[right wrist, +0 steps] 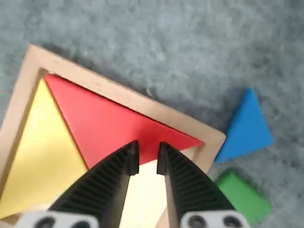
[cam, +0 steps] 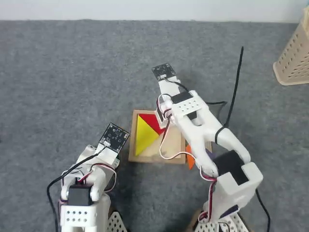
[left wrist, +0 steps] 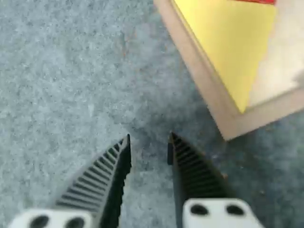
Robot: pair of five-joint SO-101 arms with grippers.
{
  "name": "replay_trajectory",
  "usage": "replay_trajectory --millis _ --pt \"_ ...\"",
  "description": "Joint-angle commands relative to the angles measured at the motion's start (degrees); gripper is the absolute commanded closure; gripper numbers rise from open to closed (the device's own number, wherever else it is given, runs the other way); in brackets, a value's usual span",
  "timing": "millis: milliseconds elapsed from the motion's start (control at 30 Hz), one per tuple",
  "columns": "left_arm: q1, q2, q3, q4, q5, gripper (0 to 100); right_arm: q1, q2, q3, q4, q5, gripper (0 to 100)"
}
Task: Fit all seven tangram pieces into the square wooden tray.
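Right end effector (right wrist: 147, 153), slightly parted and empty, hangs over the red triangle (right wrist: 109, 118) inside the wooden tray (right wrist: 118, 92); left end effector (left wrist: 149, 145), also parted and empty, hovers beside the tray's corner.

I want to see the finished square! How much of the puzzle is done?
Done: the yellow triangle and the red triangle lie in the wooden tray. In hand: nothing; the right gripper hangs open over the red triangle, the left gripper open over the carpet beside the tray. Left: the blue triangle, green piece and orange piece lie outside; the rest are hidden.
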Motion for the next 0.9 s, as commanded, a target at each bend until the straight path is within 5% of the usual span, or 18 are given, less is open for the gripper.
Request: replay_trajectory --millis 0,233,400,867 --pt "-0.26 -1.23 -0.66 -0.09 0.62 88 0.66 -9.45 -2.02 4.88 0.88 92.4" --pt "-0.26 -1.23 -0.66 -0.09 0.62 88 5.14 -25.27 2.73 15.34 6.77 92.4" --pt "-0.26 -1.23 -0.66 -0.09 0.62 88 9.1 -29.58 14.68 9.89 9.14 83.9" --pt "-0.18 -1.23 -0.66 -0.09 0.62 88 12.53 -6.29 7.82 5.49 2.55 77.9"
